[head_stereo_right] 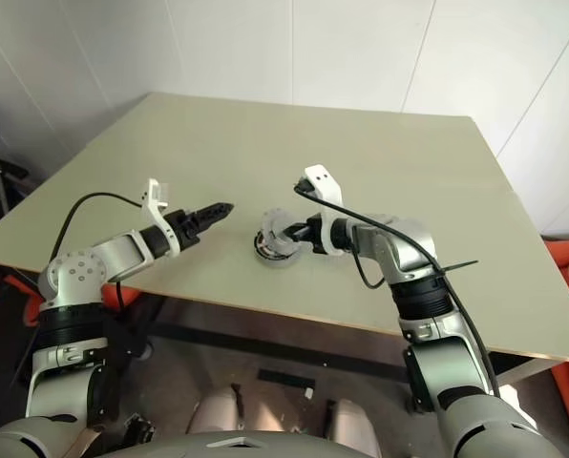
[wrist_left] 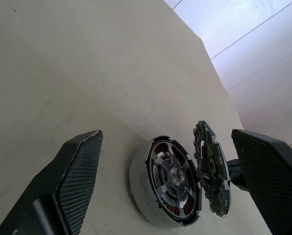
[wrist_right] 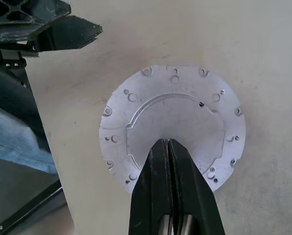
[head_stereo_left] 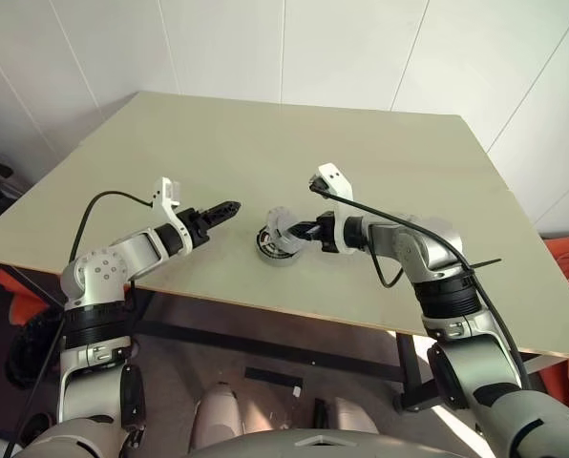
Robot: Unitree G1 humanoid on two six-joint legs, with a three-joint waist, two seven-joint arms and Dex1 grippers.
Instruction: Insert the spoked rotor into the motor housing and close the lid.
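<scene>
White wall panels are standing behind a pale tabletop (head_stereo_left: pixel 380 162), and near its front edge the motor housing (wrist_left: pixel 141 188) is resting with the spoked rotor (wrist_left: pixel 173 178) already seated inside, its broad silver spokes and hub showing over copper-brown windings. Lid closing is judged to be the step in hand: the lid (wrist_right: pixel 173 115), a round grey disc whose plain face is dotted with small holes, is being held on edge just beside the housing mouth, pinched at its rim by the closed right claw (head_stereo_left: pixel 308 231). It is being judged that the lid must next be tilted flat and centred over the housing. To the side, the left claw (wrist_left: pixel 170 161) is hovering wide open and empty.
</scene>
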